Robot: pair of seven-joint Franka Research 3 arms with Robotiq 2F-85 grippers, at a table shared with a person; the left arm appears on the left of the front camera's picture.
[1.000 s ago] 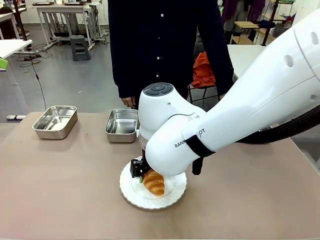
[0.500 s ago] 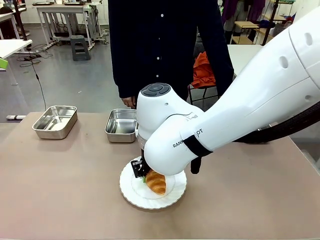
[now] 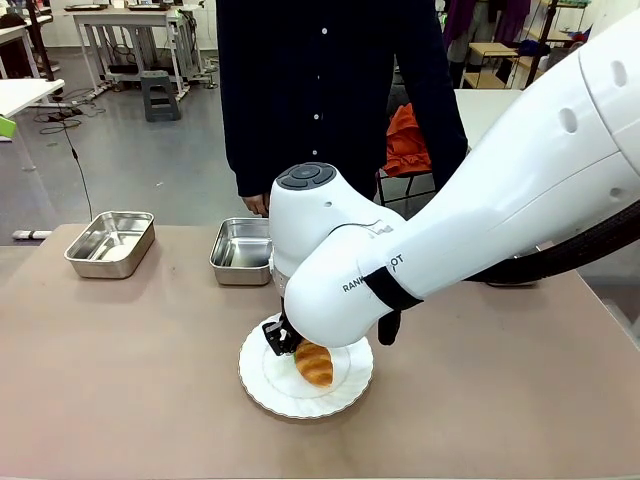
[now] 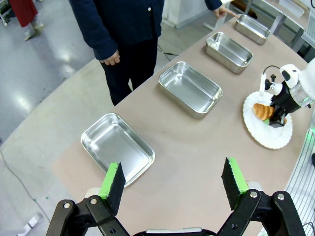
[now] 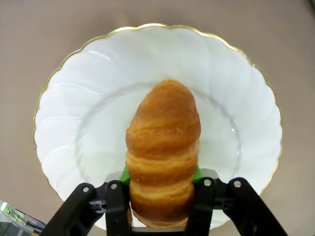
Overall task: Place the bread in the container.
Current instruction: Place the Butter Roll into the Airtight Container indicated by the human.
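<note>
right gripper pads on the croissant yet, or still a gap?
Touching. In the right wrist view the right gripper has its green pads pressed against both sides of the croissant, above the white plate, with no gap showing.

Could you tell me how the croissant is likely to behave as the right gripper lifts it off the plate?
The croissant is probably light and soft, so the right gripper, shut on one end, may dent its flaky ridges. Its glossy crust could slip a little. Most of its length extends past the jaws, so it might sag or pivot.
</note>
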